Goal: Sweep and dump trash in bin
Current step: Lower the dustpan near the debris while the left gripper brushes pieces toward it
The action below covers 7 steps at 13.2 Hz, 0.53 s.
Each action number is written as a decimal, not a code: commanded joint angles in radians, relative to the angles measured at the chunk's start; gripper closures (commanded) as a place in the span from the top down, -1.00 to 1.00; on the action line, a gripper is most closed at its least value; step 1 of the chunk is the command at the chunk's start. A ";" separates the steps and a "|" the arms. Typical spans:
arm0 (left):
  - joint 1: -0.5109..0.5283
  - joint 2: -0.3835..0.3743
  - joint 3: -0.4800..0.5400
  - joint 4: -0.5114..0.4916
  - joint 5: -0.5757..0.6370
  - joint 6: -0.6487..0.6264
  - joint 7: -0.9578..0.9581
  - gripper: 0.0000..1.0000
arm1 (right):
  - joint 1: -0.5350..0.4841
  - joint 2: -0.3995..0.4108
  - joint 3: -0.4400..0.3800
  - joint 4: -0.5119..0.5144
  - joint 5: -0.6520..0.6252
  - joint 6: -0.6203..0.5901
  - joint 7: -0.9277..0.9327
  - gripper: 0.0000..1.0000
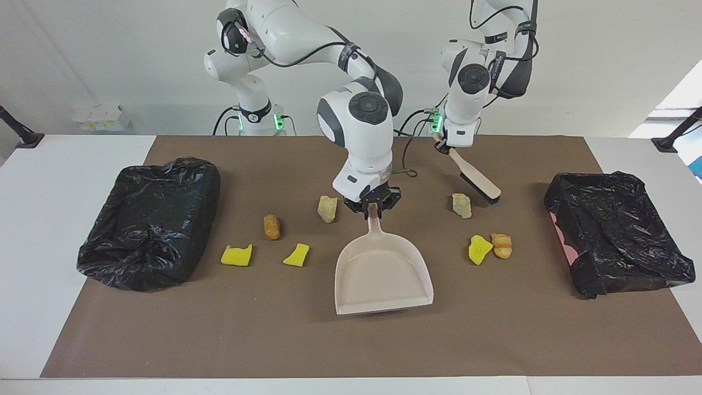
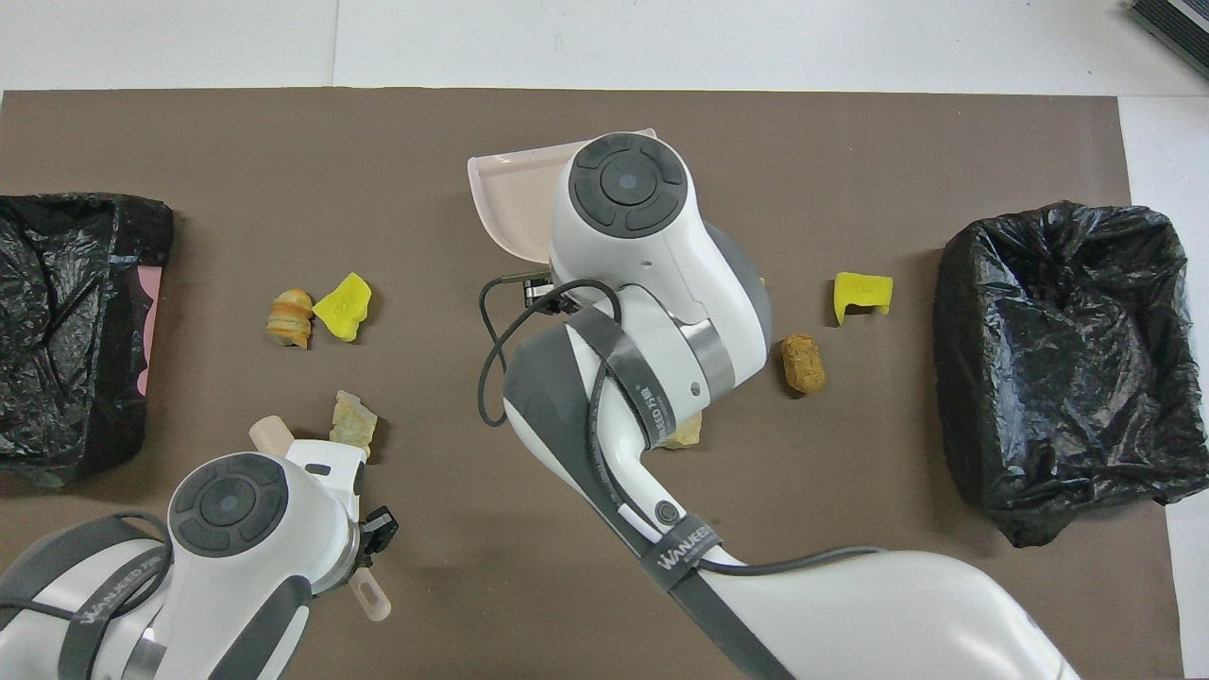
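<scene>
My right gripper [image 1: 374,207] is shut on the handle of the beige dustpan [image 1: 384,277], which hangs tilted just above the middle of the mat. My left gripper [image 1: 444,144] is shut on the brush [image 1: 476,180]. The brush slants down, with its bristles close beside a pale stone lump [image 1: 462,205]. More trash lies on the mat: a yellow sponge chunk [image 1: 480,249] touching a bread-like piece [image 1: 502,245], another stone lump [image 1: 327,209], a bread-like piece [image 1: 271,226] and two sponge chunks [image 1: 236,255] [image 1: 296,255]. In the overhead view the right arm hides most of the dustpan [image 2: 505,203].
A bin lined with a black bag [image 1: 148,219] stands at the right arm's end of the brown mat [image 1: 219,329]. A second one [image 1: 617,236] stands at the left arm's end. White table [image 1: 33,247] surrounds the mat.
</scene>
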<state>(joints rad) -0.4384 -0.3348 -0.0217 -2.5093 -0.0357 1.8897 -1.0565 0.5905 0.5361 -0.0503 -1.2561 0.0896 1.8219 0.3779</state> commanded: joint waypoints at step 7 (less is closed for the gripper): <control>0.047 0.187 -0.009 0.113 -0.153 0.256 -0.117 -1.00 | -0.100 -0.166 0.007 -0.204 -0.007 -0.144 -0.791 -1.00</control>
<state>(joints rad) -0.4328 -0.2080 -0.0225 -2.4659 -0.1716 2.1426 -1.1625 0.5179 0.4237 -0.0505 -1.3631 0.0895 1.6519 -0.2345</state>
